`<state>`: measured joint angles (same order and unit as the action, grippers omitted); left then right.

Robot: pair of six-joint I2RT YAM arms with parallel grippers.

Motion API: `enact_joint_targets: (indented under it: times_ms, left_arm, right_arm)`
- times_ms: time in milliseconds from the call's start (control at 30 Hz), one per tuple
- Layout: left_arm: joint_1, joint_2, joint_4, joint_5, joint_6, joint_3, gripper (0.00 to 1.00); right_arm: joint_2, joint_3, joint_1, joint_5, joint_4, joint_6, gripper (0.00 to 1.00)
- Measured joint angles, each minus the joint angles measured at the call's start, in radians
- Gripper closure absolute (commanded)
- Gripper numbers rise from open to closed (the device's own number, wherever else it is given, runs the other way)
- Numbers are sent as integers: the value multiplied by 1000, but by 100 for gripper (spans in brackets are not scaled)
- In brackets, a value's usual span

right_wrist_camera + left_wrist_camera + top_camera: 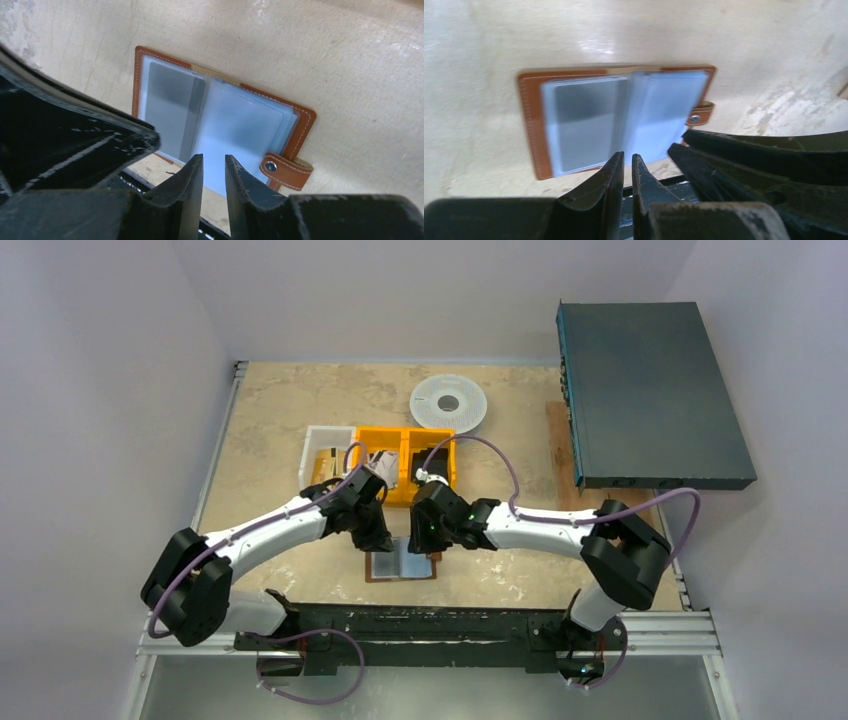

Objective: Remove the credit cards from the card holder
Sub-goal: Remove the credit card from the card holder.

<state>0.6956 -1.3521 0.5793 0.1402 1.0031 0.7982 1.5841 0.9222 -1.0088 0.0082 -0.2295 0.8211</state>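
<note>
The brown card holder lies open on the table between the two arms, its snap tab unfastened. Its pale clear sleeves fan up at the middle. A grey credit card shows inside the left-hand sleeve. My left gripper hovers just over the holder's far edge, its jaws a narrow slit apart with nothing between them. My right gripper hangs close beside it over the right-hand sleeves, jaws a little wider, also empty. Each wrist view shows the other gripper's dark fingers.
Two orange bins and a white bin stand just behind the holder, with dark items inside. A white spool lies further back. A large dark box fills the back right, over a wooden board.
</note>
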Motion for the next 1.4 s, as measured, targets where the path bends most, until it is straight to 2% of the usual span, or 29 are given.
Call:
enact_joint_targets:
  times_ms: [300, 933, 1400]
  left_arm:
    - [-98, 51, 46, -24, -32, -113, 89]
    - [-100, -8, 5, -3, -55, -139, 90]
    - [-99, -27, -2, 9, -63, -139, 84]
  right_arm:
    - [95, 9, -1, -2, 6, -5, 80]
    - [82, -31, -1, -1, 40, 8, 83]
    - [82, -42, 0, -8, 63, 8, 83]
